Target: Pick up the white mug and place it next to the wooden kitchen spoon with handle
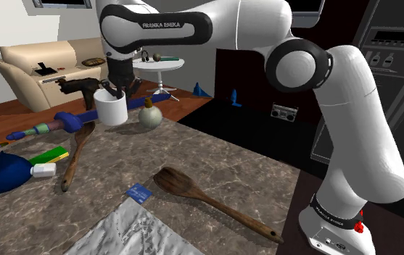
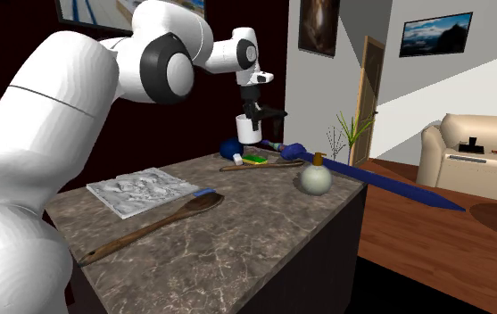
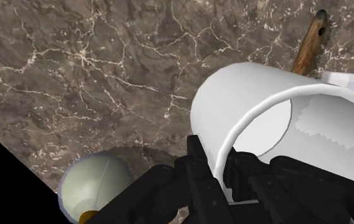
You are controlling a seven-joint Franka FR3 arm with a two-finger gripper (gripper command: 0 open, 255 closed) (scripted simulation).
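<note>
Nearest the shoulder camera, a crumpled grey sheet [image 1: 131,230] is laid on the dark marbled countertop [image 1: 244,170]. Just beside it are seen a small blue card [image 1: 139,193] and a large wooden spoon [image 1: 215,204], the spoon's bowl turned toward the card and its handle running toward the shoulder view's lower right. Farther back, the white mug [image 1: 112,109] is held clear of the counter by the gripper [image 1: 117,90]. In the wrist view the black fingers [image 3: 197,160] are seen clamped on the mug's wall at the rim, one inside and one outside. The mug is carried upright in front of a blue long-handled tool [image 1: 66,123], and a round pale bottle [image 1: 149,116] is stood on the counter near it, toward the shoulder view's right. A slimmer wooden spoon [image 1: 77,156] is laid on the counter on the near side of the mug, with a green and yellow sponge [image 1: 50,155] and a dark blue pouch [image 1: 10,172] beside it toward the shoulder view's left. The large wooden spoon is set well apart from the mug.
</note>
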